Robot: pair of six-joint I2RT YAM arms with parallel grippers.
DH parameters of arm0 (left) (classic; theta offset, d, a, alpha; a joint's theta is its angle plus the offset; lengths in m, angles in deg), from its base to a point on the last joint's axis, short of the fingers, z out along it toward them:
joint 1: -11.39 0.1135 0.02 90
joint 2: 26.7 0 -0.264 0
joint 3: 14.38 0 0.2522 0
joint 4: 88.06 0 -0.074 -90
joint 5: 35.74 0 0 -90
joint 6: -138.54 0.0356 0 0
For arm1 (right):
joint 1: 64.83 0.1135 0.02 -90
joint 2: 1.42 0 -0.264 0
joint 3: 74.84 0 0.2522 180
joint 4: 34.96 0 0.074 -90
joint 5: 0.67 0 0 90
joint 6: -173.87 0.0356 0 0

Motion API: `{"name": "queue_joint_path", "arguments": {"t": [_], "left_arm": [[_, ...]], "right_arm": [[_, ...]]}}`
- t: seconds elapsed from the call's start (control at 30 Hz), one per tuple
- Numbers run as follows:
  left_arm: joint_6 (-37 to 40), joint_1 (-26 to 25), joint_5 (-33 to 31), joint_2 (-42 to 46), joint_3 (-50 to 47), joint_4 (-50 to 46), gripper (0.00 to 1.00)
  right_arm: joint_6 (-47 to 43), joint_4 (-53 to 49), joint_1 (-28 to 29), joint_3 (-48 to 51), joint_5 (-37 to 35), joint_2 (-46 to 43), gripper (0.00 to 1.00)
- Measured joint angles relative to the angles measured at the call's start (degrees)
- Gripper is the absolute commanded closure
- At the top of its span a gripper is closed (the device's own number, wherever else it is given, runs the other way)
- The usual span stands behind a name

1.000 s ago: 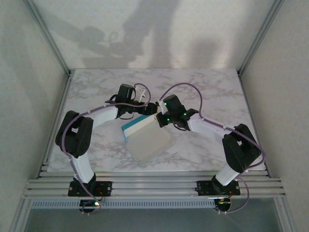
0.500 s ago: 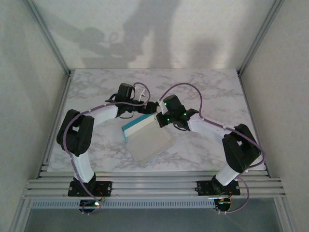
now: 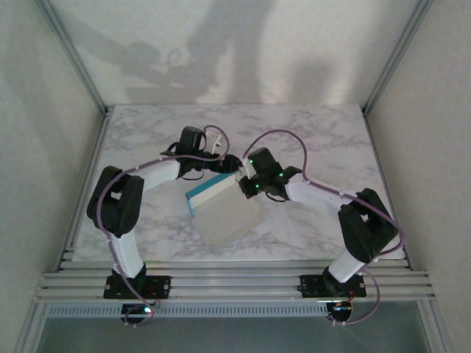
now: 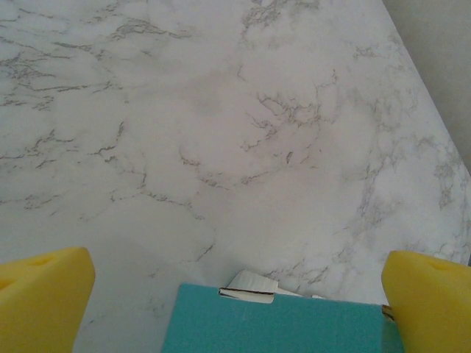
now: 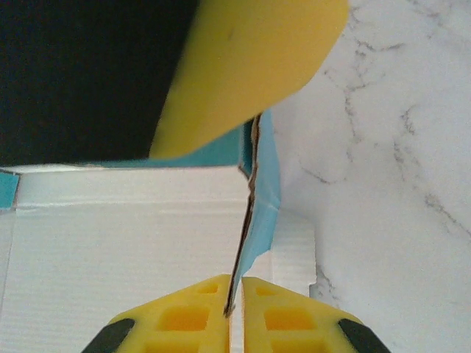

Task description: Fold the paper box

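The paper box point(image 3: 228, 215) lies mid-table, off-white inside, with a turquoise wall point(image 3: 210, 188) raised along its far-left edge. My right gripper point(image 3: 245, 185) is at the box's far corner. In the right wrist view its yellow fingers point(image 5: 188, 316) are just opening at the thin edge of an upright turquoise side flap point(image 5: 259, 213), beside the off-white floor point(image 5: 125, 243). My left gripper point(image 3: 230, 163) sits just behind the box, open. Its yellow pads point(image 4: 44, 301) stand wide apart either side of the turquoise panel point(image 4: 280, 323), without touching it.
The marble table point(image 3: 324, 140) stretches behind and to the right of the box. A white tab point(image 4: 254, 283) pokes out past the turquoise panel's top edge. One yellow pad of the left gripper point(image 5: 250, 66) looms close above the side flap.
The right gripper has shifted slightly toward the near side while starting to let go of the flap. The left arm and the box have barely moved.
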Motion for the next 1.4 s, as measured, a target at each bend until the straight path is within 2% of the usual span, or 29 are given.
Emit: {"name": "queue_joint_path", "arguments": {"t": [0.23,0.57,0.6,0.7,0.73,0.87,0.93,1.17,1.33,1.4], "left_arm": [[0.0,0.0,0.0,0.0,-0.1,0.2,0.01],[0.0,0.0,0.0,0.0,-0.1,0.2,0.01],[0.0,0.0,0.0,0.0,-0.1,0.2,0.01],[0.0,0.0,0.0,0.0,-0.1,0.2,0.01],[0.0,0.0,0.0,0.0,-0.1,0.2,0.01],[0.0,0.0,0.0,0.0,-0.1,0.2,0.01],[0.0,0.0,0.0,0.0,-0.1,0.2,0.01],[0.0,0.0,0.0,0.0,-0.1,0.2,0.01],[0.0,0.0,0.0,0.0,0.0,0.2,0.01],[0.0,0.0,0.0,0.0,0.0,0.2,0.01]], "right_arm": [[0.2,-0.3,0.0,1.0,0.3,-1.0,0.81],[1.2,2.8,-2.2,8.5,7.5,-11.1,0.58],[1.7,3.8,-2.6,9.7,7.8,-12.0,0.55],[3.5,7.9,-4.2,13.8,9.3,-14.4,0.26],[4.4,9.5,-5.1,15.3,10.3,-15.0,0.19],[6.3,14.7,-8.2,19.2,13.1,-15.6,0.12],[6.3,17.2,-8.6,20.8,13.4,-16.0,0.03],[5.5,26.6,-8.7,28.5,10.6,-21.0,0.01],[4.0,30.6,-9.1,31.3,8.6,-21.4,0.01],[2.9,32.5,-9.1,31.3,8.7,-20.3,0.05]]}}
